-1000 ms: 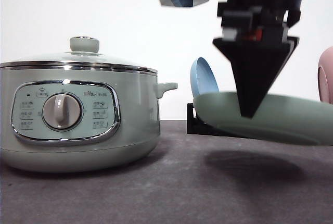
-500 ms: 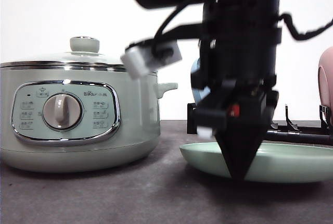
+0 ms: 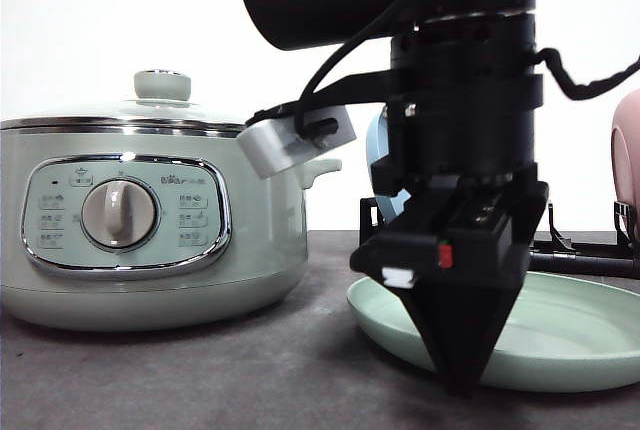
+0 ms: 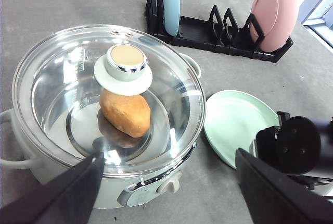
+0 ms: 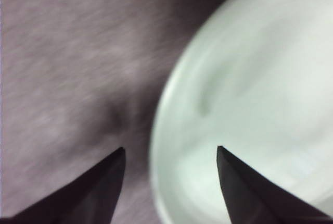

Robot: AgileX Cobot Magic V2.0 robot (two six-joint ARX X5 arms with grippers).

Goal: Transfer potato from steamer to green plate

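The potato (image 4: 125,112) lies under the steamer's (image 4: 104,130) glass lid (image 4: 125,67), below the left gripper's (image 4: 166,193) spread, empty fingers; the right gripper (image 5: 170,153) straddles the green plate's (image 5: 250,104) rim, released.

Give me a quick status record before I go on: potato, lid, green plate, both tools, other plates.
potato: inside the steamer, under the glass lid
lid: on, closed
green plate: flat on the table beside the steamer, bare
right tool: open, straddling the green plate's rim
left tool: open, above the steamer, holding nothing
blue plate: upright in the black rack
pink plate: upright in the same rack
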